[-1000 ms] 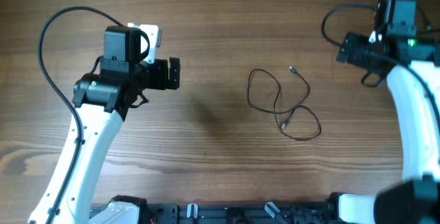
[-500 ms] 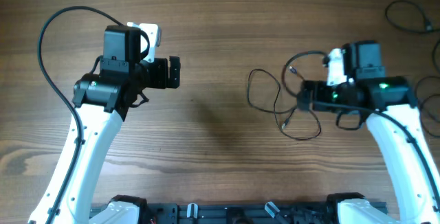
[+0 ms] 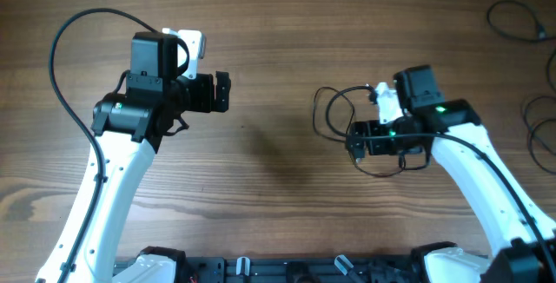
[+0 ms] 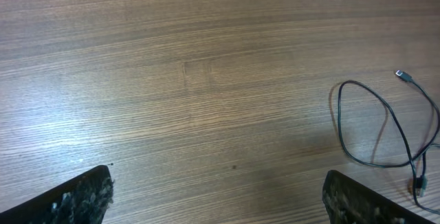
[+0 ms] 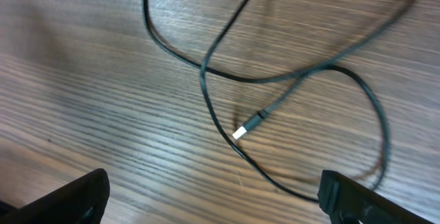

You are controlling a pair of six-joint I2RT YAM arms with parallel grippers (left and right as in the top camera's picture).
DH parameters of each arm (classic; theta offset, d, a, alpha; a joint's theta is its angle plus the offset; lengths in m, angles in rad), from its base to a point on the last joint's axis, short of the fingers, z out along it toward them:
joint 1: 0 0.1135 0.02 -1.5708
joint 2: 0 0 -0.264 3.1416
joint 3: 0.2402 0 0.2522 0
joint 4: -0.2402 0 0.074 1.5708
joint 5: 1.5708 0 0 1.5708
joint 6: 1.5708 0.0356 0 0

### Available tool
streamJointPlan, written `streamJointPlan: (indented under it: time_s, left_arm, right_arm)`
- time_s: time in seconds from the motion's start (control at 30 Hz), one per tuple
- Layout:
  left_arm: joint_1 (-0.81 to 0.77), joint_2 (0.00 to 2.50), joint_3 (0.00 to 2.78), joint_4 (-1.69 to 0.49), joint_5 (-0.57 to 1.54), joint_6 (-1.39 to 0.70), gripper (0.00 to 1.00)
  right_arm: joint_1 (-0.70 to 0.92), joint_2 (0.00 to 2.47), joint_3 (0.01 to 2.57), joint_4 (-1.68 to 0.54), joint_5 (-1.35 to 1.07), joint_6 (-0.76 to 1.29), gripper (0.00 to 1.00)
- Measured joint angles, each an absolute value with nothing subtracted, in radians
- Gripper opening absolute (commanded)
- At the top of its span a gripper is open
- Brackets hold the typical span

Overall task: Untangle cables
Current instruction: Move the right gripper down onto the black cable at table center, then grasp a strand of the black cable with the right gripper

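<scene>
My right end effector (image 3: 352,138) sits right of centre in the overhead frame, jaws spread wide and grasping nothing, directly over the cable tangle (image 3: 315,114). The tangle lies flat on the desk (image 3: 278,23) as a few loose, crossing loops – 1 loop shows to the left of my fingers and another curves out below them. In my right wrist view the thin black strands cross near the upper middle of the frame, and a small plug (image 5: 251,123) with a pale tip lies near the centre, between my 2 dark fingertips (image 5: 69,196) at the bottom corners; neither fingertip closes on any strand. My left end effector (image 3: 221,92) is in the left half of the overhead frame, also released and empty, pointing right, well apart from the tangle. Its wrist view shows mostly bare wood grain, with the tangle's loop at the right edge and my fingertips (image 4: 82,196) in the lower corners. A loose thin cable (image 3: 532,14) lies in the upper right corner of the overhead frame – a second one (image 3: 528,118) runs along the right edge.
</scene>
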State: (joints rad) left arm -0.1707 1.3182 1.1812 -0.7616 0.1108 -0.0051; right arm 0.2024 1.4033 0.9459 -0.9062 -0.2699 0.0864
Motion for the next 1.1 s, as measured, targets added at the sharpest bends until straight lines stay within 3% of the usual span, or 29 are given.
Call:
streamJointPlan:
  time_s: [0.27, 0.57, 1.1]
  left_arm:
    - [-0.171, 1.318, 1.181, -0.762, 0.118, -0.005, 1.0]
    - [-0.171, 1.318, 1.181, -0.762, 0.118, -0.005, 1.0]
    - [-0.171, 1.318, 1.181, -0.762, 0.118, -0.005, 1.0]
  right_arm:
    - [0.353, 1.558, 0.945, -0.817, -0.143, 0.116, 1.0]
    - [0.36, 1.571, 0.945, -0.817, 0.109, 0.26, 1.0]
    - [0.41, 1.613, 0.945, -0.748, 0.051, 0.223, 1.0]
